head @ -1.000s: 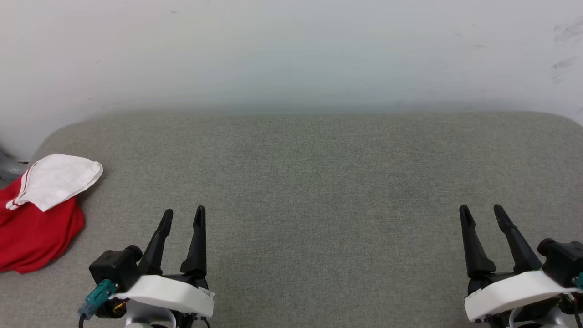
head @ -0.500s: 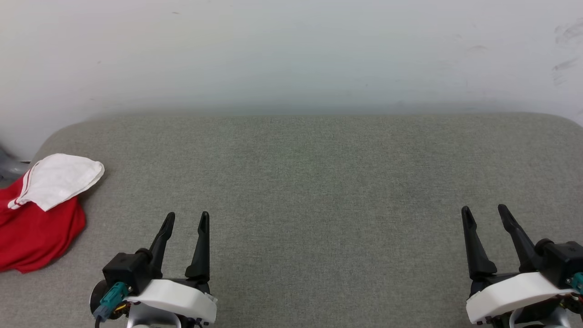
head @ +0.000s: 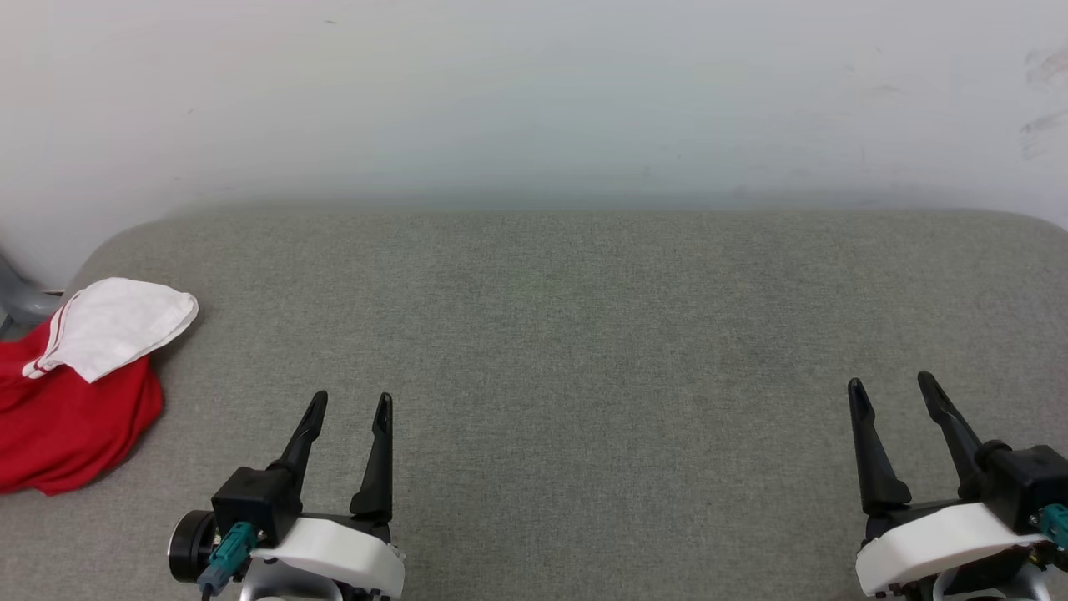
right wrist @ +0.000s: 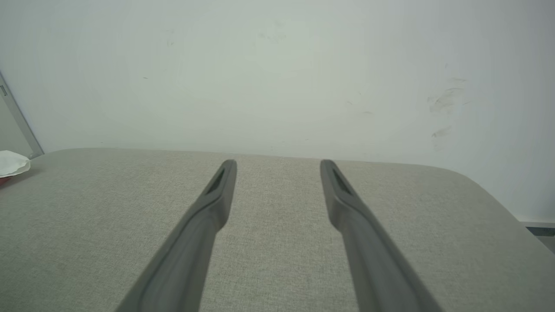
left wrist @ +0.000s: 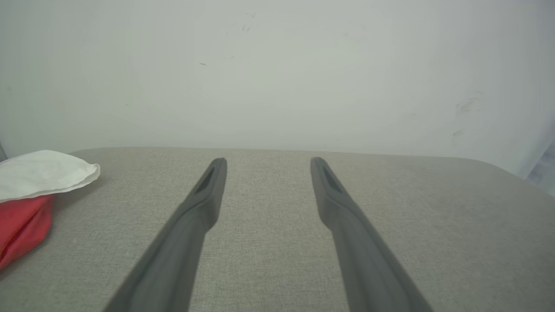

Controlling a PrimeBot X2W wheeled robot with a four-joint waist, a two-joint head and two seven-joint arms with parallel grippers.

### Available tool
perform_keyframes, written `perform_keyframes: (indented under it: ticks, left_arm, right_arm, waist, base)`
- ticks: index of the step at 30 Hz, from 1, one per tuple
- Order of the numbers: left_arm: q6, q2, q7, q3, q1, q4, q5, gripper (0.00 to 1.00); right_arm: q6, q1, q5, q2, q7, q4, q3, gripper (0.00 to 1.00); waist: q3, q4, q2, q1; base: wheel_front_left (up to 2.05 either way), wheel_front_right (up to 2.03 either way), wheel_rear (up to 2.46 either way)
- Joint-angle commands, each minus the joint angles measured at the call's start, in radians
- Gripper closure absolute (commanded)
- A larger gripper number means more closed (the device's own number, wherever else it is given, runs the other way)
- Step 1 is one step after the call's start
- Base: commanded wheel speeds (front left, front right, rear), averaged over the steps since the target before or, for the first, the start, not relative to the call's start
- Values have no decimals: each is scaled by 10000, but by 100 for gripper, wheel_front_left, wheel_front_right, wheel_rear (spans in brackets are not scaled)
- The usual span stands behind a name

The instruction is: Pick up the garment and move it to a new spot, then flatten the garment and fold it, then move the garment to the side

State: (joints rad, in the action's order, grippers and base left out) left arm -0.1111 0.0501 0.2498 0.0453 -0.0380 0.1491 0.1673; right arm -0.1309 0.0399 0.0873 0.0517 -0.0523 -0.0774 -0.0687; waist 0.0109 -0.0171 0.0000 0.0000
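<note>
The garment (head: 71, 409) lies crumpled at the far left of the grey surface (head: 567, 334), red cloth with a white sleeve folded over its top; its left part is cut off by the picture's edge. In the left wrist view the garment (left wrist: 30, 190) sits at the left edge, and a sliver of its white sleeve (right wrist: 12, 164) shows in the right wrist view. My left gripper (head: 350, 402) hovers open at the lower left, to the right of the garment and apart from it. At the lower right my right gripper (head: 891, 384) stands open, nothing between its fingers.
A pale wall (head: 534, 92) rises right behind the padded grey surface, whose back corners are rounded. Something grey (head: 21, 300) pokes out beyond the surface's left edge, behind the garment.
The left gripper has drawn back toward the picture's bottom and slid slightly right. The right gripper has barely moved. The whole picture has shifted a little, so the camera moved.
</note>
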Motion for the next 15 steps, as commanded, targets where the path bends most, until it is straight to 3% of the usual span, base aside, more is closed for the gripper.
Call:
perform_keyframes:
  ticks: [1,15]
  left_arm:
    - [38,3,93,5,-40,4,-169,0]
    - [63,1,169,-29,-139,78,-180,0]
  right_arm:
    - [3,57,-118,-24,-70,-69,-28,0]
    - [3,97,-109,-25,-192,-61,-58,0]
  waist:
    - [4,-10,0,0]
    - [-9,-298,0,0]
  base:
    - [0,0,0]
    - [0,0,0]
